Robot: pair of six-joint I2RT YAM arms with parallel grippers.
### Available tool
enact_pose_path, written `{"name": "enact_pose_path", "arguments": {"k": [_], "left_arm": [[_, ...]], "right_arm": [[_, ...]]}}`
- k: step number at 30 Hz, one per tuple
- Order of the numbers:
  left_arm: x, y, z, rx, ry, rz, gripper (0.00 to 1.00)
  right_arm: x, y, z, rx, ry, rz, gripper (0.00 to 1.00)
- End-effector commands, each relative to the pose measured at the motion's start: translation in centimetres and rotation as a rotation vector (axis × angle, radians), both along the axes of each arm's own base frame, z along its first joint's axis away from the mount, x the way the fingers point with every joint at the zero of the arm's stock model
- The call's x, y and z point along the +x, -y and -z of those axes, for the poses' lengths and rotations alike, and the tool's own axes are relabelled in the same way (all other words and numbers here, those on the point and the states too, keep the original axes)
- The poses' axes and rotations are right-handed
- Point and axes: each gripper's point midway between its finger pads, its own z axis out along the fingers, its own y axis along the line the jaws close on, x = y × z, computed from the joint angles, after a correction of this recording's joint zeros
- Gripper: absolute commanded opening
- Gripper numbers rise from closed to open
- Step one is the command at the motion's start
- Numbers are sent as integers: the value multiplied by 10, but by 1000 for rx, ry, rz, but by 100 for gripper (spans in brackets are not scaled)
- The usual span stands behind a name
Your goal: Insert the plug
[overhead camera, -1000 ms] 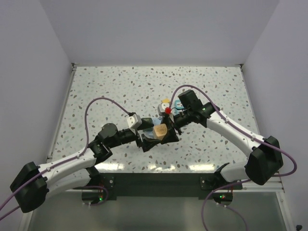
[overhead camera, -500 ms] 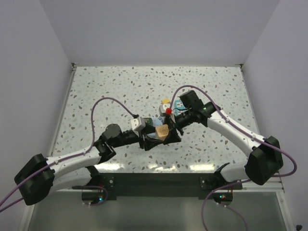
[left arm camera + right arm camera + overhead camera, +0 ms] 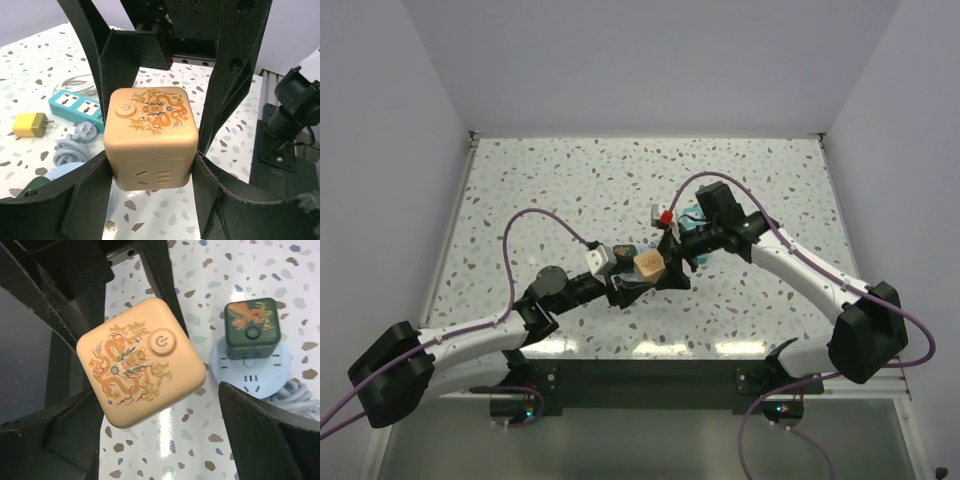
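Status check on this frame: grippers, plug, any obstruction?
Left gripper shut on tan cube. Right gripper open, that cube seen between its fingers. Green plug sits on white round socket, ungripped. Nothing on top of it.

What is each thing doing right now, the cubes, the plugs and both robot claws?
Left gripper: shut on the tan cube, holding it off the table.
Right gripper: open, straddling that cube.
Green plug: resting on the round white socket.
Yellow block: lying loose, unplugged.
Power strip: visible sockets empty.

The top camera looks down on the whole desk (image 3: 570, 170) from behind; both wrist cameras, close in, share the tan cube (image 3: 150, 135).
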Motion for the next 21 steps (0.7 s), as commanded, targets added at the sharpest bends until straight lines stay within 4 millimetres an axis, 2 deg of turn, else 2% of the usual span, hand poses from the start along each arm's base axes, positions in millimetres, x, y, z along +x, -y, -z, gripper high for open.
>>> {"name": "enact_pose_path", "arguments": {"k": [1, 4, 6, 11, 12, 13, 14, 15, 21], "left_arm": [[21, -9, -2, 14, 67, -126, 0], [29, -14, -2, 23, 74, -177, 0], [36, -18, 1, 41, 78, -217, 0], [47, -18, 8, 76, 65, -265, 0], [51, -20, 7, 74, 65, -293, 0], [51, -19, 4, 69, 69, -298, 0], [53, -18, 5, 76, 70, -305, 0], [56, -19, 4, 77, 74, -322, 0], [60, -14, -2, 82, 85, -351, 0]], "right_arm": [[15, -8, -24, 70, 24, 65, 99], [27, 4, -28, 67, 21, 144, 99], [38, 12, -41, 93, 21, 228, 99], [60, 9, -80, 197, 18, 431, 99], [59, 5, -83, 205, 11, 445, 99], [67, 7, -83, 193, 32, 505, 99], [69, 6, -81, 167, 32, 538, 99], [63, -4, -79, 151, 44, 530, 99], [80, -13, -54, 62, 70, 635, 99]]}}
